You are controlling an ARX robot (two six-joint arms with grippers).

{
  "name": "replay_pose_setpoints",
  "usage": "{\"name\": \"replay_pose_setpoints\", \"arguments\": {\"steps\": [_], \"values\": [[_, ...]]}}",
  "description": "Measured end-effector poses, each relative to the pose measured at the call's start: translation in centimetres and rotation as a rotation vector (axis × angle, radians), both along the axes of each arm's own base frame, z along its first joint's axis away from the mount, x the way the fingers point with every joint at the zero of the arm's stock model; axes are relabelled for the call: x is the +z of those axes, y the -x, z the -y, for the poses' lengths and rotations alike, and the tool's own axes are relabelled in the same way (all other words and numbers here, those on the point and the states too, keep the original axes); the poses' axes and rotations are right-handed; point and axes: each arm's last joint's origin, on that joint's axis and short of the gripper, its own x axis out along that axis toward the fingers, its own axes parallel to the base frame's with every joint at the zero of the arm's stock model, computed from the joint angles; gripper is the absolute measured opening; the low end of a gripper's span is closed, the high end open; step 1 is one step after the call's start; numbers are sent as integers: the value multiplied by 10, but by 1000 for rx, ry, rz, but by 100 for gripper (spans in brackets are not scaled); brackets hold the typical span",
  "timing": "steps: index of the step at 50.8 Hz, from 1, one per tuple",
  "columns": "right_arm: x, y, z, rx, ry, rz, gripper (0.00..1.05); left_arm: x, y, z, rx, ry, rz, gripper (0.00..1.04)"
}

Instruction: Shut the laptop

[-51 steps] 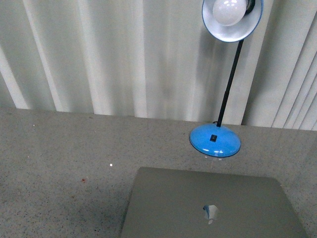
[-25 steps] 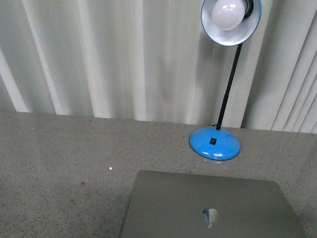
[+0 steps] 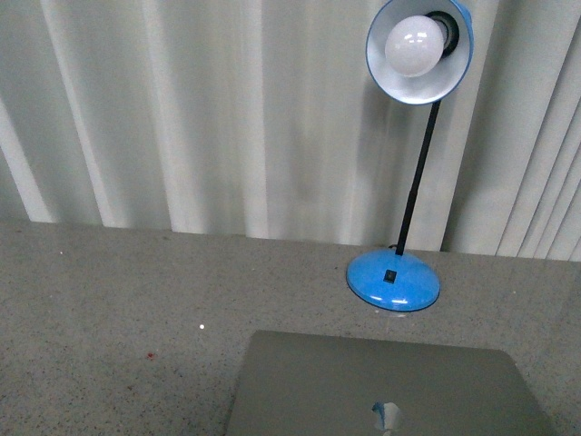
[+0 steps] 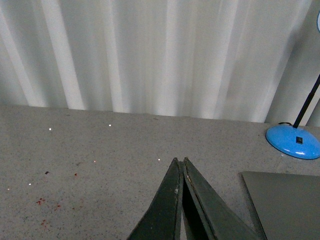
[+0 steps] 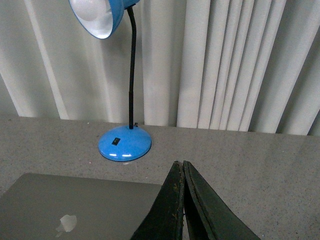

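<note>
Laptop (image 3: pixel 386 391) lid sits same as earlier, near tabletop's (image 3: pixel 118 309) front edge; looks closed, task prob. done. Left claw (image 4: pixel 181 167) and right claw (image 5: pixel 180 170) pinched tight, empty; next: back off.

Front cam: looks fwd & slightly down over laptop (image 3: pixel 381 391) lid toward blue lamp (image 3: pixel 393 280) & curtain. L wrist cam: low, left of laptop (image 4: pixel 285 202), facing curtain. R wrist cam: low, right side, lamp (image 5: pixel 124 143) near. All three share lamp & lid.
</note>
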Motion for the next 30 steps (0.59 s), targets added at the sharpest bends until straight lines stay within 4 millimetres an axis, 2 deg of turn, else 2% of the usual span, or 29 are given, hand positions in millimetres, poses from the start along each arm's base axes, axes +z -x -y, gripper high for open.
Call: {"name": "replay_pose_setpoints", "arguments": {"steps": [6,25,30], "values": [[-7,2,0,0,0,8,3,0,2,0,0,0,2,4],[-7,9,0,1,0,11,3,-3,17,0,0,0,-2,4],[-11,19,0,0,0,-8,3,-3,17,0,0,0,-6,4]]}}
